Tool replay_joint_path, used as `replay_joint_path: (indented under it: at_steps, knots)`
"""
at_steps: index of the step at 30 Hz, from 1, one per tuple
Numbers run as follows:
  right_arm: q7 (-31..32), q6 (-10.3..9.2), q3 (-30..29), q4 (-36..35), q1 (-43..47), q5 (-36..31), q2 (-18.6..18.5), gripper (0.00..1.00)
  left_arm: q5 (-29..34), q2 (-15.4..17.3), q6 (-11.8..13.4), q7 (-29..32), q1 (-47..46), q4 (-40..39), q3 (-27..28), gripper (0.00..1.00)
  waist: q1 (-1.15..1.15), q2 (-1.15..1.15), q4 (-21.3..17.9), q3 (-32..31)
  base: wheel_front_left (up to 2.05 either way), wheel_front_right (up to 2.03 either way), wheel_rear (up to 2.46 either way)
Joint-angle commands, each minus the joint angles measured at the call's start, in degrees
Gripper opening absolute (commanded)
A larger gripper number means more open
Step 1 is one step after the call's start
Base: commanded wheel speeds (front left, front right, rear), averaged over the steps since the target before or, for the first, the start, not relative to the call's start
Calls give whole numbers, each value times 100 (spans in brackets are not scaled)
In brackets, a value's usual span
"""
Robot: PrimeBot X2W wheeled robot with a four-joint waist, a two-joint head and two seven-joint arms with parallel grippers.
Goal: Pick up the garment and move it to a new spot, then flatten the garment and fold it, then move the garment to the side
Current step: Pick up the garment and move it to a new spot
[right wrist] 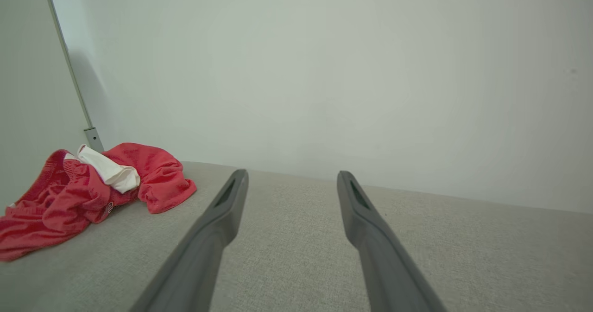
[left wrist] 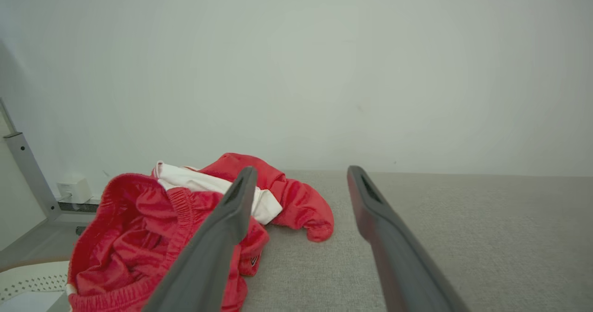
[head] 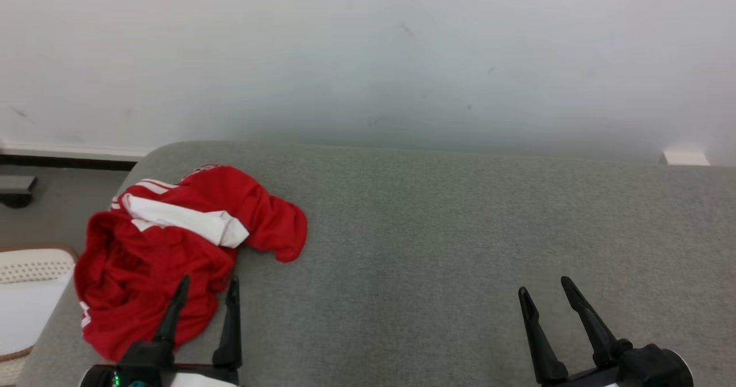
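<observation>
The red garment [head: 172, 249] with white stripes lies crumpled at the left end of the grey cushion [head: 414, 232], from near the far left corner down toward the near edge. It is bunched, with a white panel folded across its top and one red lobe spilling out to the right.

My left gripper [head: 208, 280] is at the cushion's near edge with its fingers spread wide and nothing between them. One finger crosses the garment's near part; I cannot tell whether it touches the cloth.

My right gripper [head: 544, 286] is well apart from the garment, over bare cushion near the right end of the near edge, also spread wide and holding nothing.

A pale wall [head: 368, 59] stands behind the cushion's far edge.
</observation>
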Motion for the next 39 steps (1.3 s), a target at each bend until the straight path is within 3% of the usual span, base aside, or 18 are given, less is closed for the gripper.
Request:
replay_joint_path:
  at_steps: [1, 12, 19, 29, 36, 39]
  knots:
    - [4, 2, 41, 12, -2, 42, -11, 100, 11, 20, -20, -5, -40, 11, 42, 100, 0, 0, 231, 16, 0, 0, 0]
    - [4, 2, 168, 29, -67, 190, -12, 100, -41, 18, -112, -4, -99, 92, 176, 100, 0, 0, 1192, 101, 0, 0, 0]
    - [4, 2, 257, 35, -139, 281, -12, 100, 15, 25, -127, -5, -121, 146, 287, 100, 0, 0, 1535, 148, 0, 0, 0]
    - [4, 2, 382, 60, -214, 352, -13, 100, -89, 50, -147, -4, -230, 359, 483, 100, 0, 0, 1434, 179, 0, 0, 0]
    - [3, 2, 362, 49, -301, 341, -14, 100, -302, 176, -299, 29, -812, 1284, 613, 100, 0, 0, 1124, 223, 0, 0, 0]
    - [4, 2, 327, 40, -332, 328, -13, 100, -430, 349, -400, 342, -1250, 1716, 647, 100, 0, 0, 973, 270, 0, 0, 0]
